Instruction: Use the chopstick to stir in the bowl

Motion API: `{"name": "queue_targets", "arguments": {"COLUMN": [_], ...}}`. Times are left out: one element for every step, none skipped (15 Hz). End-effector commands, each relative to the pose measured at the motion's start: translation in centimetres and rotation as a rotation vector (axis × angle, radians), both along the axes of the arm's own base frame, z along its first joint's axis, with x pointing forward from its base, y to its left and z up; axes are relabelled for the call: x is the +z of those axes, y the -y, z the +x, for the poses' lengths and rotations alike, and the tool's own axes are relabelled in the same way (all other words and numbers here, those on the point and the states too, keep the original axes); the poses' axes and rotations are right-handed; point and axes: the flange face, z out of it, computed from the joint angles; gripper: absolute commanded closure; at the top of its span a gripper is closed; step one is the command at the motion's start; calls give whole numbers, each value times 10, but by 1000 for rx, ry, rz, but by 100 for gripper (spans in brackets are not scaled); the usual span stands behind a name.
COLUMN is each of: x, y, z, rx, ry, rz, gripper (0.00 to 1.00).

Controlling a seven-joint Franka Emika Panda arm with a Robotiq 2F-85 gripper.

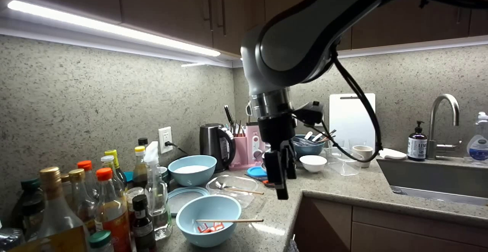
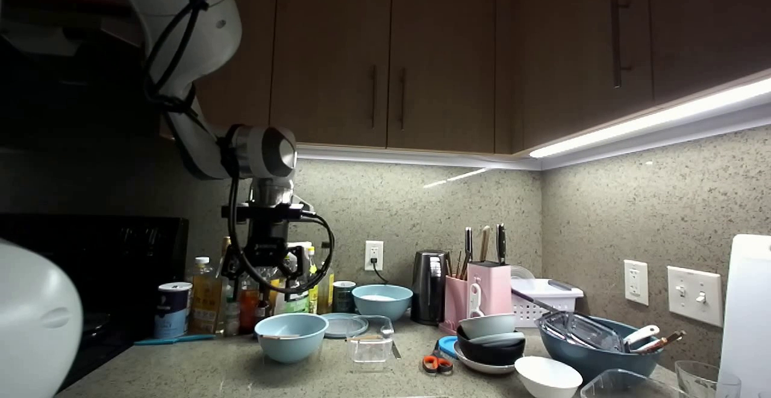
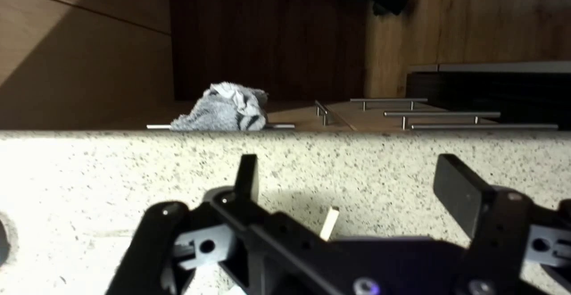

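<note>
Bowl (image 1: 209, 207): standing on the worktop (image 1: 278, 210), showing light blue, holding red-and-white pieces (image 1: 218, 226).
Chopstick (image 1: 249, 220): resting on the bowl's rim, pointing one end inward, jutting the other outward.
Pincer (image 3: 350, 180): hanging higher than the bowl, gaping wide.
Spray bottle (image 1: 156, 200): standing near the bowl, left of it in an exterior view.
Round lid (image 1: 186, 198): lying just behind the bowl there.

This is a kitchen, shown by a curved metal faucet (image 1: 432, 128) at a rectangular grey sink (image 1: 431, 175) on the right, orange-capped clear bottles (image 1: 108, 202) on the left, a shiny dark cylindrical kettle (image 1: 209, 145) far back, and brown wood-toned cabinets (image 1: 164, 12) overhead.
</note>
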Motion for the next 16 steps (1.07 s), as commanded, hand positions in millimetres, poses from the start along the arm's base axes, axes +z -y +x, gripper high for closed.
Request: {"name": "queue_targets", "arguments": {"x": [-31, -39, -50, -59, -67, -73, -63, -70, -73, -73, -73, -76, -80, -83, -86, -88], "y": [-33, -40, -47, -51, -53, -54, -48, -50, -50, -50, -47, -45, -43, -40, -37, -35], "z": [29, 36, 45, 53, 60, 67, 52, 57, 58, 58, 59, 60, 62, 64, 66, 67], "rx": [11, 18, 29, 32, 33, 28, 43, 42, 41, 41, 45, 46, 45, 34, 30, 26], "ry": [53, 70, 80, 85, 80, 74, 62, 55, 50, 51, 46, 39, 29, 24, 18, 16], "rz": [78, 83, 83, 83, 78, 70, 81, 82, 82, 82, 92, 92, 95, 88, 89, 88], "gripper": [0, 0, 0, 0, 0, 0, 0, 0, 0, 0, 0, 0, 0, 0, 0, 0]}}
